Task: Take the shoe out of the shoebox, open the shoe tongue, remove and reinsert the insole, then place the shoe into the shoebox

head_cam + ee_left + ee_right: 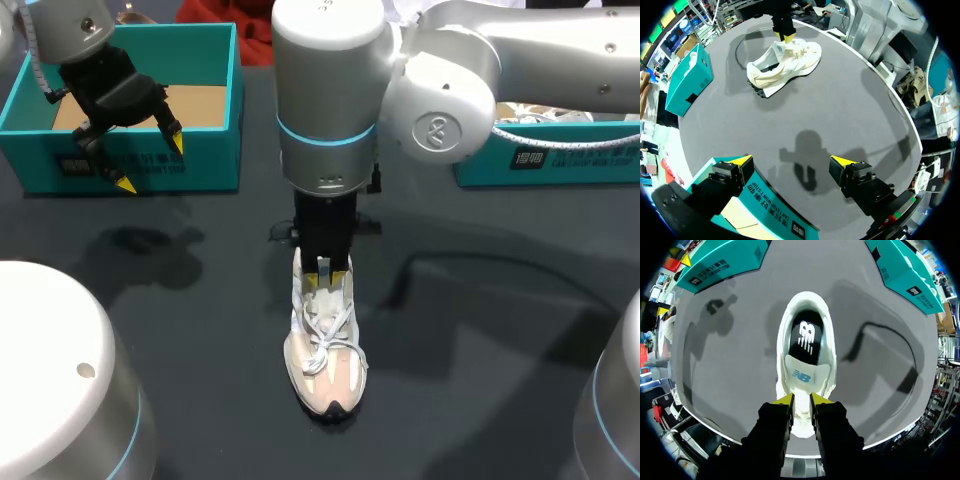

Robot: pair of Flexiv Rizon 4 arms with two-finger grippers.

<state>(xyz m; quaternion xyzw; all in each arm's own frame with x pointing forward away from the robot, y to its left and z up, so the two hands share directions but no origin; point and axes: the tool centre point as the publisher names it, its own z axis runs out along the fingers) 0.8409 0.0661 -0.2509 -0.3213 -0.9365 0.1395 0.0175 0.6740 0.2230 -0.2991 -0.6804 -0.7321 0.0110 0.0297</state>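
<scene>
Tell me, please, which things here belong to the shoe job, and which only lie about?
For the job: shoe, tongue, insole, open shoebox, right claw, left claw.
Lying about: second teal box, by my right arm.

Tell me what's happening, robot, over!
Right gripper shut on tongue. Left gripper open, above shoebox. Shoe upright on table. Nothing in the way.
</scene>
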